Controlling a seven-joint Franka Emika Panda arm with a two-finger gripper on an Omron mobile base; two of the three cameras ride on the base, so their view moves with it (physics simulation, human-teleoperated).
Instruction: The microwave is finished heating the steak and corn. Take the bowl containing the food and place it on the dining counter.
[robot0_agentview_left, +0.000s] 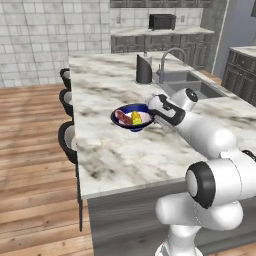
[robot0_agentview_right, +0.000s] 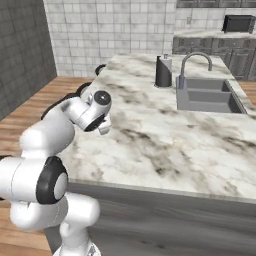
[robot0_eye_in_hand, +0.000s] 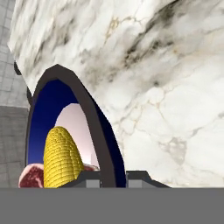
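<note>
One bowl (robot0_eye_in_hand: 105, 131) (claw-gripped rim): one corn (robot0_eye_in_hand: 63, 155), one steak (robot0_eye_in_hand: 30, 175).

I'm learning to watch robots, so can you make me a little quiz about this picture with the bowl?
1. True or false: the bowl is over the dining counter.
2. What is in the bowl? A) corn and steak B) soup C) apples
3. Fill in: the gripper is shut on the bowl's ____.

Key
1. True; whether it touches the top can't be told.
2. A.
3. Rim: the fingertips pinch it from both sides in the hand view.
</note>
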